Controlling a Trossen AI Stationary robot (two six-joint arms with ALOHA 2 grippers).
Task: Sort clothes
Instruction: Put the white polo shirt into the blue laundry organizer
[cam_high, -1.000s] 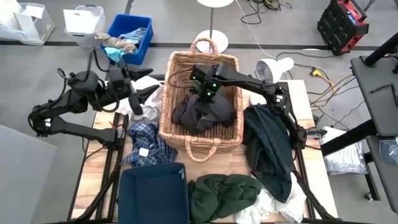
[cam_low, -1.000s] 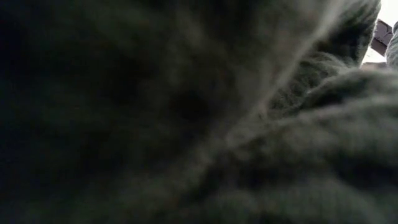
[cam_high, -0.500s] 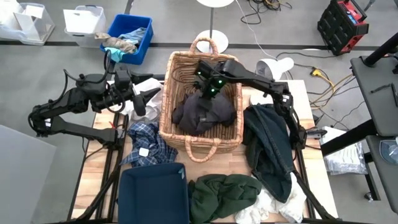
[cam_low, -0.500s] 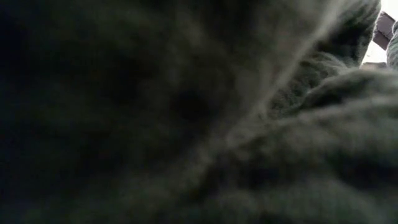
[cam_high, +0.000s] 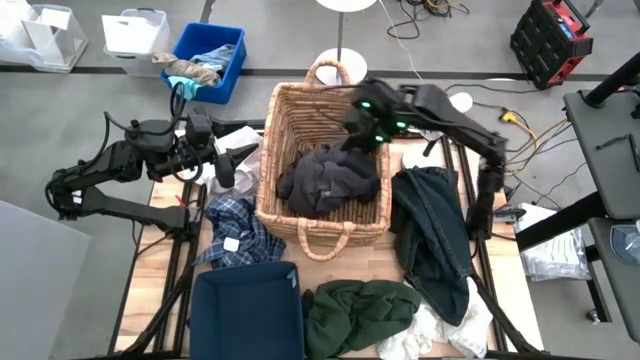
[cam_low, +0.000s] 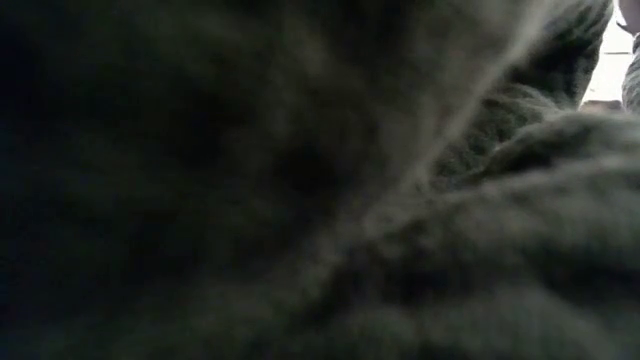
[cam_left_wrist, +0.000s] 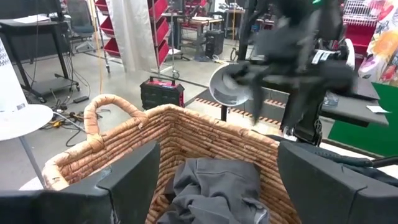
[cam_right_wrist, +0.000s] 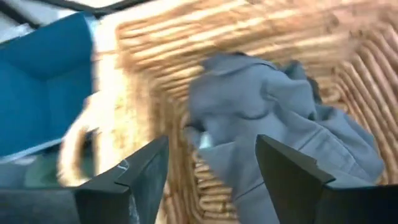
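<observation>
A charcoal garment (cam_high: 328, 180) lies crumpled on the floor of a wicker basket (cam_high: 268, 170) in the middle of the table; it also shows in the right wrist view (cam_right_wrist: 273, 118) and the left wrist view (cam_left_wrist: 214, 186). My right gripper (cam_high: 352, 135) (cam_right_wrist: 212, 140) hangs open and empty above the basket's far right part. My left gripper (cam_high: 238, 162) (cam_left_wrist: 219, 149) is open and empty just left of the basket, over a white garment (cam_high: 228, 138). A blue-and-white plaid garment (cam_high: 235, 232), a dark green one (cam_high: 360, 310), a black one (cam_high: 432, 235) and a white one (cam_high: 445, 330) lie on the table.
A dark blue bin (cam_high: 245, 310) stands at the near edge, left of the dark green garment. A blue crate with rags (cam_high: 208, 58) and white boxes (cam_high: 135, 32) stand on the floor beyond the table. Dark cloth (cam_low: 300, 180) fills the low view.
My right gripper has risen and gone toward the table's far right, away from the charcoal garment. The garment, peaked under the gripper before, now lies lower and more spread out on the basket's floor.
</observation>
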